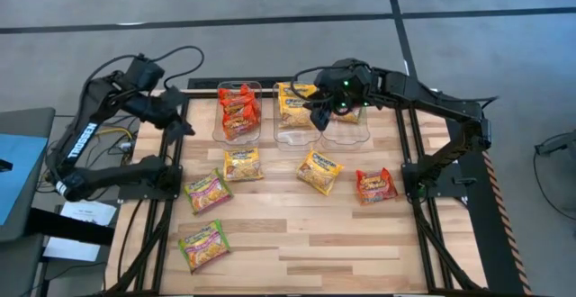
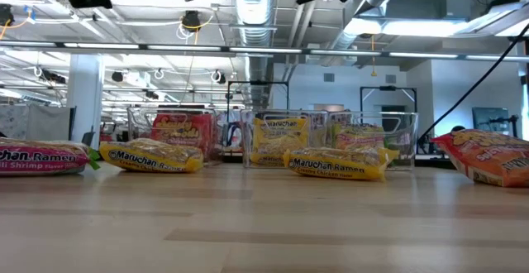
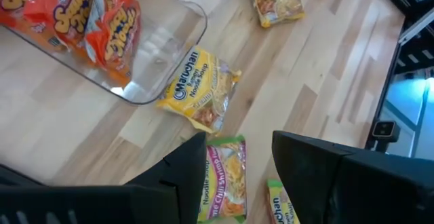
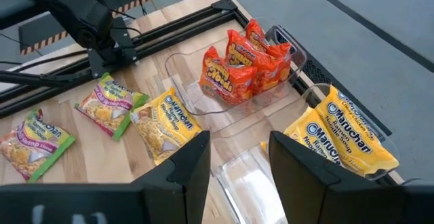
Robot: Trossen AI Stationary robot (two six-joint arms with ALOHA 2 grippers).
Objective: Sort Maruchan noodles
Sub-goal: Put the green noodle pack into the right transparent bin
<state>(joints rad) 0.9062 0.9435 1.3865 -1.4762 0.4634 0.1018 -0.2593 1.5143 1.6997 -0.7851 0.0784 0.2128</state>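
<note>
The left tool point(image 1: 177, 117), fingers apart and empty, hovers at the worktop's point(image 1: 297, 234) rear left edge, green packets point(image 1: 207, 190) nearer the front; red packets point(image 1: 239, 108) fill the left bin point(image 1: 238, 112); the right tool point(image 1: 326, 108), fingers apart, hangs over the middle bin's point(image 1: 297, 117) yellow packets point(image 1: 295, 101).

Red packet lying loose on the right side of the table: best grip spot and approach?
Judging by the high view, the red packet lies flat, clear of its neighbours, with crimped ends toward the table's left and right. I'd come straight down with the right gripper, now open over the bins, and pinch across the middle, fingers on its long plain edges; the puffed centre should bunch up into the grip.
</note>
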